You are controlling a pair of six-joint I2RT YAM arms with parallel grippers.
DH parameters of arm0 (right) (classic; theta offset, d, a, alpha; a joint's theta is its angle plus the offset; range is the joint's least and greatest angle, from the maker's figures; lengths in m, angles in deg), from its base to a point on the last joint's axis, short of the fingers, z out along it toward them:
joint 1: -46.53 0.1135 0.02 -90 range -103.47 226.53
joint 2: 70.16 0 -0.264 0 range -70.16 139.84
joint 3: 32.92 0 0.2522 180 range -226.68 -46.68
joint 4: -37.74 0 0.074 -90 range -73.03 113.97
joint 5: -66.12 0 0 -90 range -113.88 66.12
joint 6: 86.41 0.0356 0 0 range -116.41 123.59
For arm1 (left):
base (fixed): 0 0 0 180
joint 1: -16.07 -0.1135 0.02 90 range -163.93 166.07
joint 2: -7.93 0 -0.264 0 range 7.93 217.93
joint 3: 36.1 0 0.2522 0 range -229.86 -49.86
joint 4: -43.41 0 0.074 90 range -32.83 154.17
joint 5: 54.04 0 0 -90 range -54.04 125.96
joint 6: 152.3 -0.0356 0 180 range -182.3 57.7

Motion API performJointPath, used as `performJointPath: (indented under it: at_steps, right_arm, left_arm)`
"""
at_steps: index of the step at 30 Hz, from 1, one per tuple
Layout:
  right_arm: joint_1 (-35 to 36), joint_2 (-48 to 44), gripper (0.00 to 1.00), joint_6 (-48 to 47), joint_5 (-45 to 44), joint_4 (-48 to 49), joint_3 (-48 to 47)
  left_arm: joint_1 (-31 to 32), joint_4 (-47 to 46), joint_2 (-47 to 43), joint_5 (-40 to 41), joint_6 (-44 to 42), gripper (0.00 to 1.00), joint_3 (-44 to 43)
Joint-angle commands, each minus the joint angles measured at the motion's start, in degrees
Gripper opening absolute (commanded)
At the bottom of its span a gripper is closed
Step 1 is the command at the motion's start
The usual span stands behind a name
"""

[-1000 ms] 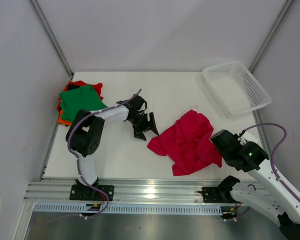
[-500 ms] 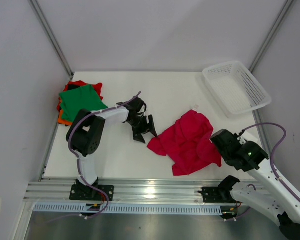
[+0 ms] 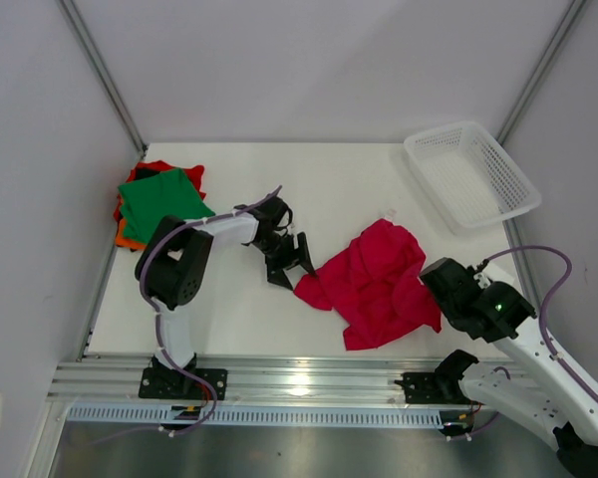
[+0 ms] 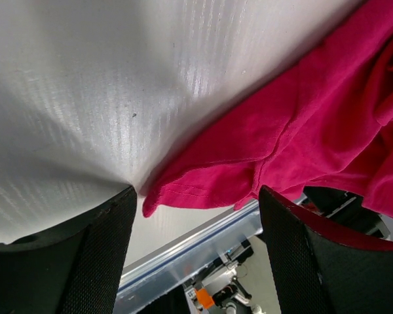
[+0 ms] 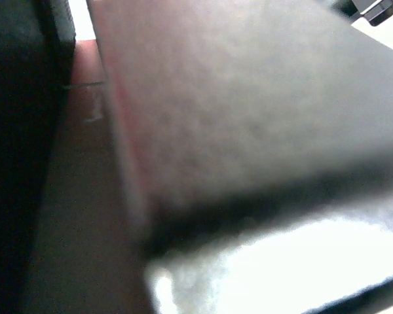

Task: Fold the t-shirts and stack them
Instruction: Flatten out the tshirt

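Observation:
A crumpled crimson-red t-shirt (image 3: 379,279) lies right of the table's middle. My left gripper (image 3: 291,261) stands open just left of the shirt's left corner. In the left wrist view that hem corner (image 4: 183,193) lies on the table between the two black fingers (image 4: 98,255), with no contact. Green (image 3: 159,199), red (image 3: 161,167) and orange (image 3: 128,237) t-shirts sit folded in a stack at the back left. My right gripper (image 3: 437,289) is raised over the crimson shirt's right edge, its fingers hidden under the wrist. The right wrist view is a dark blur, so a hold on cloth cannot be judged.
A white mesh basket (image 3: 470,174) stands at the back right corner. An aluminium rail (image 3: 299,378) runs along the near table edge, and grey walls close in the left, back and right sides.
My left gripper has slid slightly down and right towards the crimson shirt's left corner, staying open. The right arm and the shirt have not moved.

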Motion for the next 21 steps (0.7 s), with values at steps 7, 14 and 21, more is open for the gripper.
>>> performJointPath:
  at_steps: [7, 14, 21]
  right_arm:
    - [0.4, -0.3, 0.00, 2.1, -1.1, 0.5, -0.9]
    - [0.4, -1.4, 0.00, 3.2, -0.8, 0.2, 0.1]
    - [0.4, -2.2, 0.00, 3.9, -0.6, 0.0, 0.4]
  left_arm:
    - [1.0, -1.2, 2.8, -2.0, 0.4, 0.76, 0.4]
    - [1.1, -1.7, 3.9, -3.9, -0.8, 0.01, 1.9]
    - [1.1, -1.7, 3.9, -4.2, -1.6, 0.01, 2.7]
